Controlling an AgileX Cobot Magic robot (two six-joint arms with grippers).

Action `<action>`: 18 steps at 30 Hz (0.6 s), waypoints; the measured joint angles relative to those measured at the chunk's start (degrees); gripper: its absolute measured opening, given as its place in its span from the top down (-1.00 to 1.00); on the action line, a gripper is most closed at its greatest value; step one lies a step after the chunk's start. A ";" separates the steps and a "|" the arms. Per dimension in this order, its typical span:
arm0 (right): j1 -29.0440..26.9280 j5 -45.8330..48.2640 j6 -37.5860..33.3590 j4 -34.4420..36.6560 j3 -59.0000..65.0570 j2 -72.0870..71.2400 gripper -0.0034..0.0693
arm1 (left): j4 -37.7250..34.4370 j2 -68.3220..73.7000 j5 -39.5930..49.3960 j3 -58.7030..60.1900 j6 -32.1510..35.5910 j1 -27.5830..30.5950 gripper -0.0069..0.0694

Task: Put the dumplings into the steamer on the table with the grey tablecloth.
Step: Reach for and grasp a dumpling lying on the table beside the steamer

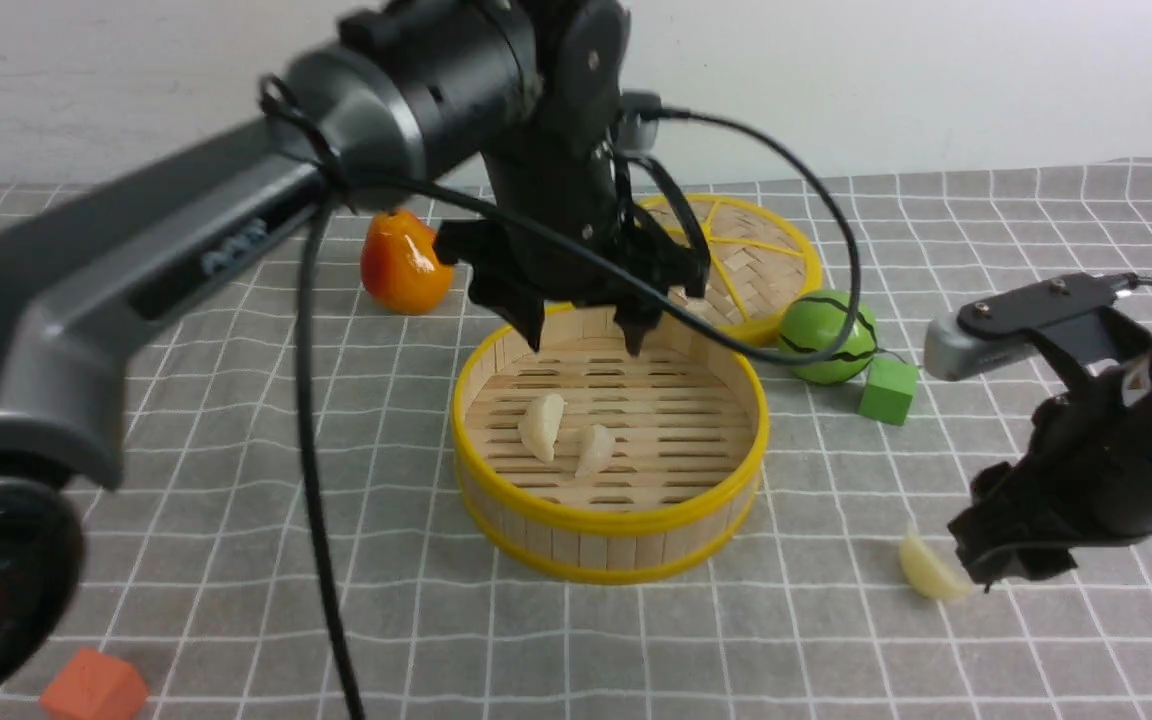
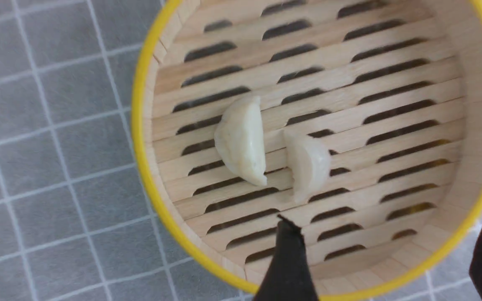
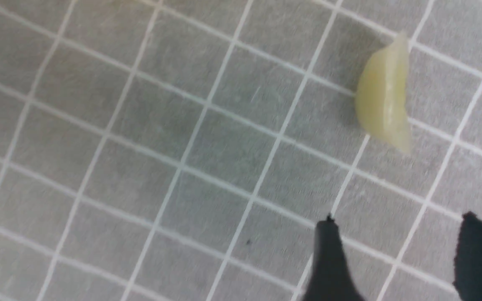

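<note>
I'm working at what looks like a robot test bench, a lab of sorts: my right arm (image 1: 1116, 430) is reaching in from the right, cables (image 1: 786, 160) are looping off my left arm (image 1: 356, 110), and toy-like food is sitting on gridded grey cloth (image 1: 286, 600) before a plain pale wall (image 1: 186, 80).

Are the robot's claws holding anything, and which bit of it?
Nothing is held: the left pincer and right pincer both stand open, with nothing between their fingers.
</note>
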 joint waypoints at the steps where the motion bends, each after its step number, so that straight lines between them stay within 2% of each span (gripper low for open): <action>1: 0.00 -0.72 0.00 -0.39 -0.12 1.01 -0.41 | 0.00 -1.47 0.20 0.00 0.33 0.00 -0.54; 2: 0.00 -3.41 0.00 -1.34 -0.18 3.38 -0.55 | 0.22 -4.91 0.58 0.00 0.77 0.00 -0.49; 5: -0.12 -7.73 0.00 -2.43 -0.18 7.74 -0.74 | 0.73 -10.46 0.85 0.00 1.14 0.00 -0.32; 9: -0.12 -12.99 0.00 -3.46 -0.18 13.33 -0.76 | 1.16 -19.19 0.85 2.27 1.14 0.00 0.06; 10: -0.12 -13.56 0.00 -3.45 -0.18 13.87 -0.74 | 1.24 -20.59 0.85 2.81 1.14 0.00 0.11; 11: -0.12 -15.99 0.00 -3.53 -0.18 15.97 -0.65 | 1.31 -24.46 0.85 5.62 1.14 0.00 0.31; 12: -0.05 -16.64 0.00 -3.53 -0.18 16.56 -0.60 | 1.35 -26.36 0.85 7.38 1.14 0.00 0.36; 15: 0.45 -18.19 0.00 -3.53 -0.29 18.54 -0.34 | 1.35 -32.54 0.85 15.21 0.88 0.00 0.64; 17: 0.57 -18.06 0.05 -3.53 -0.37 18.87 -0.05 | 1.35 -37.20 0.85 21.08 -0.04 0.00 0.77; 18: 0.57 -17.84 0.05 -3.59 -0.43 18.87 0.02 | 1.35 -38.18 0.85 23.10 -0.31 0.00 0.81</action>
